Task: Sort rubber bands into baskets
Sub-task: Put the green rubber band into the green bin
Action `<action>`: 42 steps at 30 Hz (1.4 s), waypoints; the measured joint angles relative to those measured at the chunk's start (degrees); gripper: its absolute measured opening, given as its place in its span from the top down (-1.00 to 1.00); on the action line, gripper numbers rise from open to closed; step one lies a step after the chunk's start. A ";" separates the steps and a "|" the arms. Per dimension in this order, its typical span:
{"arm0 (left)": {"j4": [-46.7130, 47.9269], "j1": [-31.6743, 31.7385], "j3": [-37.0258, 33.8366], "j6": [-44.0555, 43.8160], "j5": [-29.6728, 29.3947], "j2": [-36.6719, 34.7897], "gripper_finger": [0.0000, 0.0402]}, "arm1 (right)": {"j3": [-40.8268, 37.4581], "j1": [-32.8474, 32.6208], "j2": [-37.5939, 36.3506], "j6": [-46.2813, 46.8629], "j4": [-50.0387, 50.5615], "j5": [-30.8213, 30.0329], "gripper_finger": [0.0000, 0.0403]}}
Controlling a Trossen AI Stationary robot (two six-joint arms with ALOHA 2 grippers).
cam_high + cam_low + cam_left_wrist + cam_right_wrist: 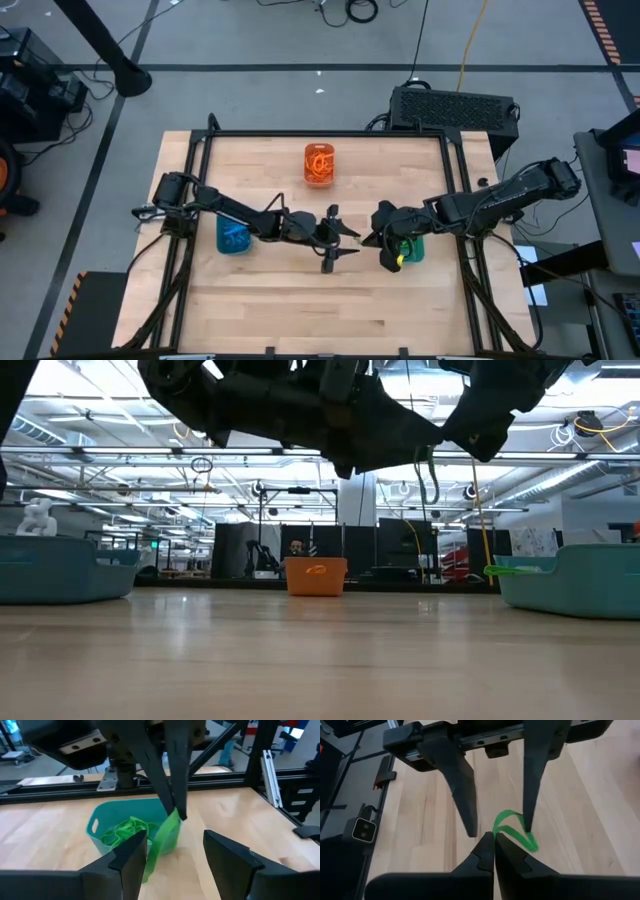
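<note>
High view: both arms reach toward table centre. The left gripper (338, 243) sits mid-table with its fingers spread apart and the green band reaching between them. The right gripper (384, 240) is at the inner edge of the teal-green basket (412, 247). The blue basket (233, 237) lies under the left arm, and the orange basket (319, 164), with orange bands inside, stands at the far middle. No loose bands show on the bare wood.

Low view: a green rubber band (431, 478) hangs from the raised arms, well above the tabletop. The teal-green basket (570, 580) stands to one side with a green loop draped over its rim.

Left wrist view: the right gripper's fingers (172, 780) are closed on the green rubber band (159, 842), which dangles in front of the teal-green basket (131, 826) rather than over its opening. More green bands already lie inside.

Right wrist view: the right fingertips (493, 851) are pinched together on the band (512, 831); the left gripper's open fingers (530, 775) stand just beyond.

Judgement: the step is handing this band to the left gripper. To do it well, hold the pinch still until the left fingers close on the band, then release it. Otherwise the band may fall. The left gripper should close on the band and take it.
</note>
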State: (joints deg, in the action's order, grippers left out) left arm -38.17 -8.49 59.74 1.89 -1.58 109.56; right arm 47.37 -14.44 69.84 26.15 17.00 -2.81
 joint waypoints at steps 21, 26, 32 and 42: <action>0.00 0.26 -0.04 -1.55 -0.20 0.02 0.96 | 0.00 0.07 0.00 -3.72 -1.94 -0.28 0.85; -0.04 0.26 -0.05 -1.55 -0.24 0.02 0.98 | 0.00 0.16 -0.29 -5.28 -1.68 -0.38 0.56; -0.40 0.26 0.27 -1.92 -0.39 0.00 0.98 | 0.00 0.48 -4.21 -5.95 7.25 -0.46 0.23; -1.21 0.30 2.51 -11.10 -7.00 2.70 0.99 | 0.00 0.59 -16.78 1.63 23.30 -12.64 0.09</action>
State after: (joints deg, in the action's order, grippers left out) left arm -39.37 -8.19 62.25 -9.21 -8.59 112.25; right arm 47.37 -13.85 53.06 27.78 40.30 -15.45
